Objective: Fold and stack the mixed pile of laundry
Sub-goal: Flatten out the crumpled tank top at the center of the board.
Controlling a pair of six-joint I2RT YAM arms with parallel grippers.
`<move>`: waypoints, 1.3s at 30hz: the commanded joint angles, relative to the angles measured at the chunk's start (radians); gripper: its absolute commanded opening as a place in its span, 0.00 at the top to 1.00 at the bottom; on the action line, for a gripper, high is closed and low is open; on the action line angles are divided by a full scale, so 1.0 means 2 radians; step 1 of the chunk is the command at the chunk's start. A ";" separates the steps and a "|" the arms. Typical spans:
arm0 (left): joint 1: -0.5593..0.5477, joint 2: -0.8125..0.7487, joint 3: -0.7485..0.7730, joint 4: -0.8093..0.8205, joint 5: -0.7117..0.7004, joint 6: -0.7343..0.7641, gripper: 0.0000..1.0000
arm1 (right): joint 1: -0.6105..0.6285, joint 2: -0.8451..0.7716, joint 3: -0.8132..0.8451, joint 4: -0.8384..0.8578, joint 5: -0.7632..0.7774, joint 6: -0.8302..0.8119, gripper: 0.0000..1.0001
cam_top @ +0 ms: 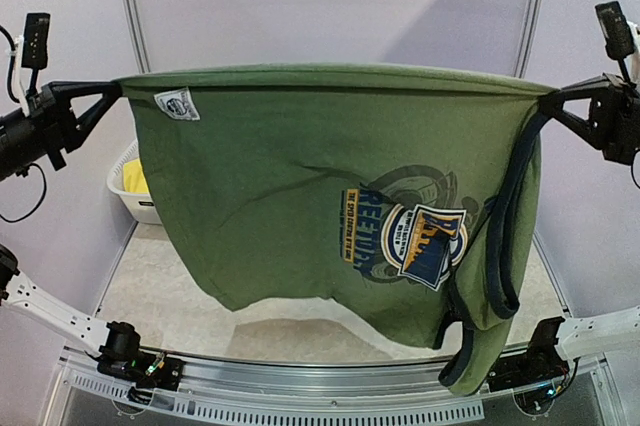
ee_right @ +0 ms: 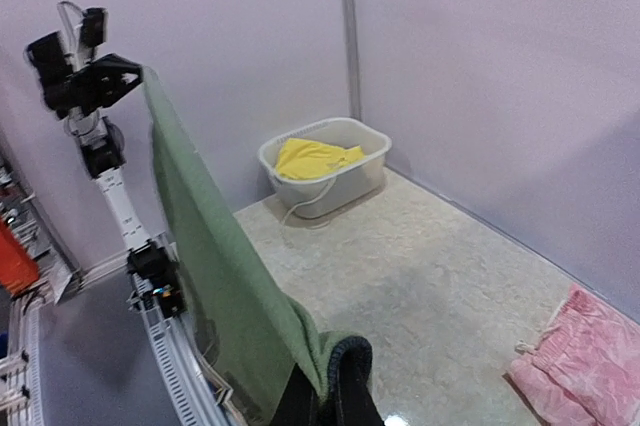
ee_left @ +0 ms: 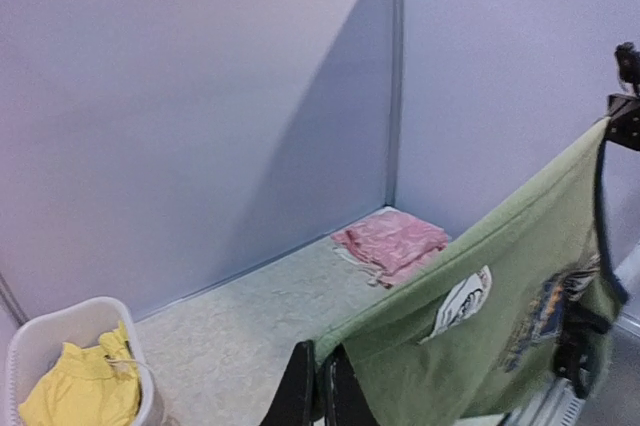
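The olive-green tank top (cam_top: 290, 196) with a round blue-orange graphic (cam_top: 415, 231) hangs stretched in the air between both arms. My left gripper (cam_top: 112, 89) is shut on its left top corner, seen close up in the left wrist view (ee_left: 322, 386). My right gripper (cam_top: 548, 101) is shut on the right top corner by the dark blue trim (cam_top: 505, 236), seen close up in the right wrist view (ee_right: 325, 396). Yellow shorts (ee_right: 312, 158) lie in the white basket (ee_right: 335, 186). A pink garment (ee_left: 392, 243) lies folded at the far right corner of the table.
The basket (cam_top: 128, 186) stands at the table's far left against the wall. Grey partition walls (ee_left: 200, 96) close in the back and sides. The arm bases (cam_top: 130, 351) sit on a metal rail (cam_top: 300, 401) at the near edge.
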 commanded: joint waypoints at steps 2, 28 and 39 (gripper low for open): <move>0.045 0.084 0.026 -0.024 -0.184 0.007 1.00 | -0.006 0.091 -0.010 -0.002 0.217 0.055 1.00; 0.485 0.372 -0.190 0.065 0.221 -0.130 0.42 | -0.190 0.498 -0.086 0.126 0.003 0.085 0.15; 0.390 0.274 -0.378 0.139 0.227 -0.202 0.49 | -0.096 0.362 -0.305 0.256 0.014 0.136 0.26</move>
